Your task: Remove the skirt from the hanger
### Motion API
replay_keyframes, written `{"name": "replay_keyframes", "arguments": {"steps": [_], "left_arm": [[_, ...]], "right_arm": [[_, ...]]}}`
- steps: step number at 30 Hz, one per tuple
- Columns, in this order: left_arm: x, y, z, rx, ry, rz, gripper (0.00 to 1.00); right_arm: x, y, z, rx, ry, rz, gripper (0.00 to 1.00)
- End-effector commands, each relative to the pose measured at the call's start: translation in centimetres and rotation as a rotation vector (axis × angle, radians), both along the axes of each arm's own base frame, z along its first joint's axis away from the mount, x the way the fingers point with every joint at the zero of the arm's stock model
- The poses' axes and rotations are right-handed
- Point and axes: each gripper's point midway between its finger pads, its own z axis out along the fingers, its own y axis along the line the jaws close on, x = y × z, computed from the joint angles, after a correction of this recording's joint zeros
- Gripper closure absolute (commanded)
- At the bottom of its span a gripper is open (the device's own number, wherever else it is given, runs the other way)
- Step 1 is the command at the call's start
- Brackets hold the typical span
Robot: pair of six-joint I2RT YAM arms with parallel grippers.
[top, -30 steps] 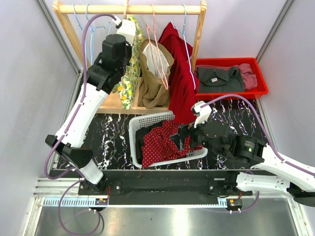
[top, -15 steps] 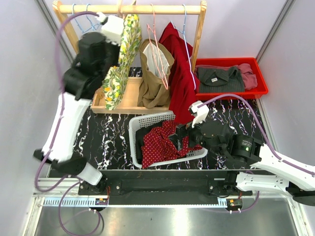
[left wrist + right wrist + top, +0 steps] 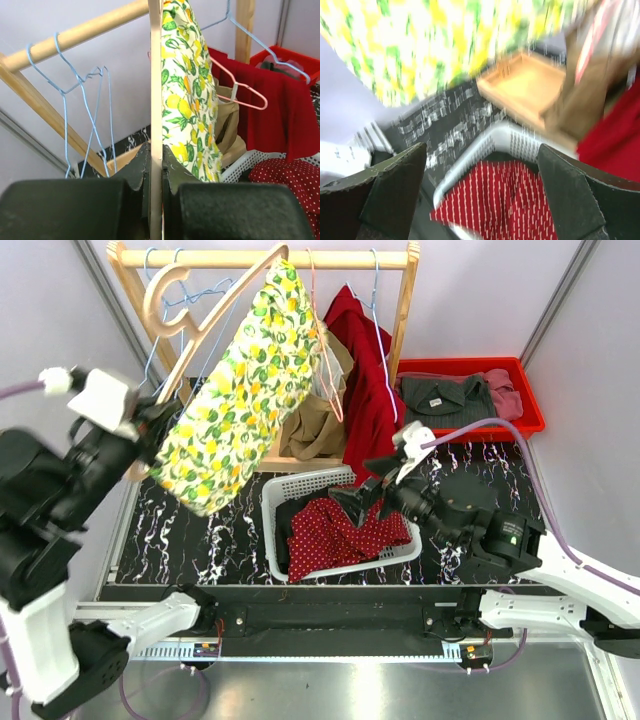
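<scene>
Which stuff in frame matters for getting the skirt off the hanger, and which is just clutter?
Job: lemon-print skirt; wooden hanger carrying it; left gripper, shut on the hanger; right gripper, open.

Lying about: white basket; red dotted garment in it; red tray of clothes; brown garment and red garment on the wooden rack.

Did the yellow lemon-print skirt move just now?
Yes. The lemon-print skirt swung toward the near left, away from the wooden rail, over the black marble table.

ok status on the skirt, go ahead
Left gripper shut on wooden hanger. Right gripper open, over white basket. Lemon-print skirt on hanger, not yet off. Path to skirt looks clear.
</scene>
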Motion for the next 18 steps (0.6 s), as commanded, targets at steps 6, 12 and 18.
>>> {"name": "replay_keyframes", "arguments": {"steps": [6, 12, 18], "left_arm": [[-7.4, -1.1, 1.5, 0.050, -0.140, -0.263, 1.00], [-10.0, -1.1, 2.0, 0.036, -0.151, -0.330, 1.00], [-10.8, -1.1, 2.1, 0.044, -0.158, -0.350, 1.00]], "right_arm": [[0.0, 1.2, 11.2, 0.139, -0.317, 0.053, 0.00], [1.2, 2.9, 10.2, 0.104, -0.331, 0.045, 0.00], [4.5, 3.1, 8.7, 0.075, -0.317, -0.010, 0.00]]}}
